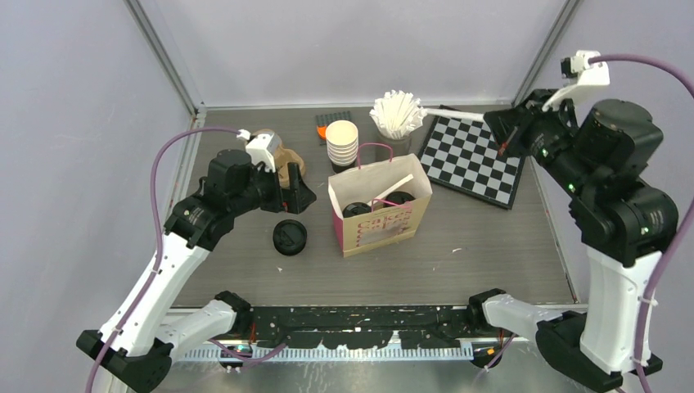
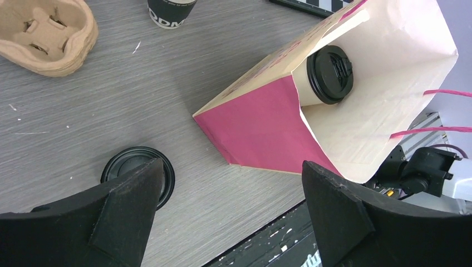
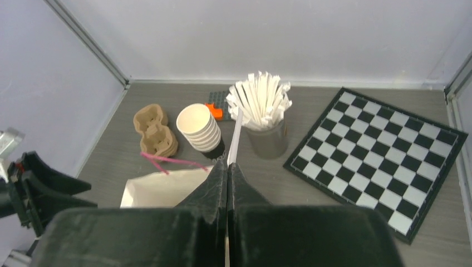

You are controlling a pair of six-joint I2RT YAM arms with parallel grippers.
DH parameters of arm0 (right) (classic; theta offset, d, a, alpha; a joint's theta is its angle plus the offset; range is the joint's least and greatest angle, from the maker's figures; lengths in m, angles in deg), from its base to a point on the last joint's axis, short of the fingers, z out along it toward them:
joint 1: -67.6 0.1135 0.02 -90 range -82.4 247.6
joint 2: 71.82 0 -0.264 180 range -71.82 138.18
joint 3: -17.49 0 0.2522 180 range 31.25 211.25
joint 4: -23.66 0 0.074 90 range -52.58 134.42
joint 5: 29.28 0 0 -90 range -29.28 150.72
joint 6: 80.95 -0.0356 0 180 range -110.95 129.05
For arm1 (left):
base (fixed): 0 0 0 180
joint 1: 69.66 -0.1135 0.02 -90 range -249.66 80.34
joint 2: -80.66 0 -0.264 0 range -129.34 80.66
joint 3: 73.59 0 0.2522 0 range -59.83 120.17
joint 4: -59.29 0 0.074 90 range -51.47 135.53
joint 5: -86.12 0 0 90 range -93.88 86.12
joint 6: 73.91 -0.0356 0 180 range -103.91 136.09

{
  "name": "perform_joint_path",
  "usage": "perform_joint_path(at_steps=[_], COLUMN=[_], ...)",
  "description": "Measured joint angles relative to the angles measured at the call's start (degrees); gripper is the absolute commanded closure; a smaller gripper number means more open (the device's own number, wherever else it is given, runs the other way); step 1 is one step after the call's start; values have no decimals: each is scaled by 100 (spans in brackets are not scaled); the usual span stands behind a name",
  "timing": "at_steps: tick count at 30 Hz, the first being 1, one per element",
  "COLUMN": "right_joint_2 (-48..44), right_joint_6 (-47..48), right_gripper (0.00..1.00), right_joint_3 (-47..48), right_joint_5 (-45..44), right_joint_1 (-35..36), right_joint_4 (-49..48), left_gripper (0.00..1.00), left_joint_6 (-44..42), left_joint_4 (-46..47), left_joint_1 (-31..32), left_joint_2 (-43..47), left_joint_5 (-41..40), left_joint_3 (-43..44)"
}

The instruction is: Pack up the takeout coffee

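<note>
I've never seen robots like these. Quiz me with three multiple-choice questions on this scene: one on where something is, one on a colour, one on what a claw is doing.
1. Where does the loose black lid lie?
A. Inside the paper bag
B. On the table beside the paper bag
C. Hanging from the wall

2. What colour is the paper bag's narrow side?
A. Green
B. Blue
C. Pink

3. How is the right gripper?
A. Shut on a white straw
B. Wide open and empty
C. Shut on a spoon

Answers:
1 B: the overhead view shows the lid flat on the tabletop next to the bag.
2 C: the left wrist view shows that side plainly pink.
3 A: its fingers are pressed together with the straw sticking out between them.
</note>
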Motion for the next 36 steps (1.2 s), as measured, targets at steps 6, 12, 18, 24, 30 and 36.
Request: perform_joint_path(at_steps=[6,12,18,24,30,36], right_joint_2=[-289,-302,-188,-118,-48,-59], right_joint_6=[-278,-935,-2061,-3136,-3703,-3930], right_gripper=[100,100,100,100,100,100], right_joint_3=[39,208,566,881,551,-549], right_joint_5=[160,365,520,529,778,1086], right_joint_1=[0,0,0,0,0,0], right_joint_4=[693,1366,1926,2428,2524,2052], left_gripper=[4,4,4,4,4,4], left_joint_6=[118,114,109,103,103,109], left_joint_4=[98,107,111,107,105,98], left_joint_1=[0,0,0,0,0,0], left_joint_2=[-2,13,24,122,146,258], left_joint_5=[28,70,111,129,131,129], left_joint_3=[0,20,179,181,181,181])
